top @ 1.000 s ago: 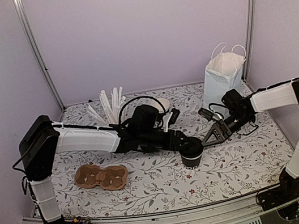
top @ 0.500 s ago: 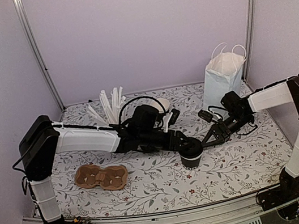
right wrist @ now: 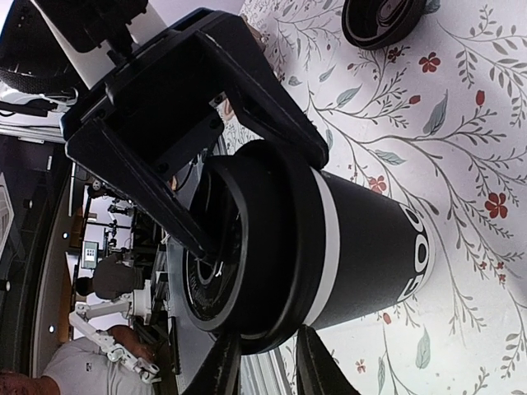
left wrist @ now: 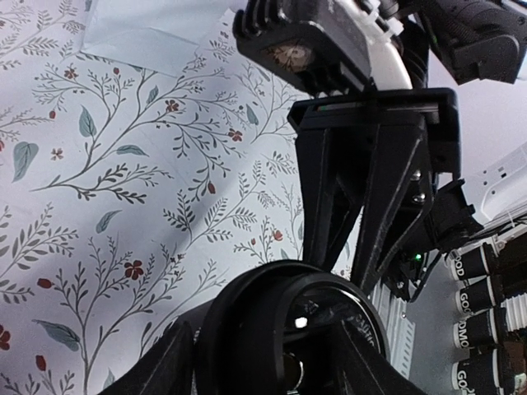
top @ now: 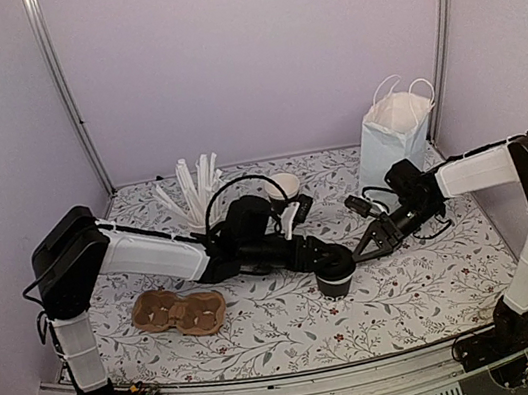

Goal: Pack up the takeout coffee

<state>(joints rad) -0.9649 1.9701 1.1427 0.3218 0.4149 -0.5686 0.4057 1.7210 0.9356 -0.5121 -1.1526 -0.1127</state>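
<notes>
White-shelled arms (top: 147,253), black joints (top: 63,257)

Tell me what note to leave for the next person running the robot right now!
Left gripper: part open, fingers round the top of the cup, mid-table.
Right gripper: fingers close together at the rim of that cup's lid; grip unclear.
Second cup: open, at the back.
Spare lid: flat on the table.
Carrier: holds nothing. Bag: upright, back right.
Done: one cup has its lid on.
Left: probably lid the second cup, then pack both.
</notes>
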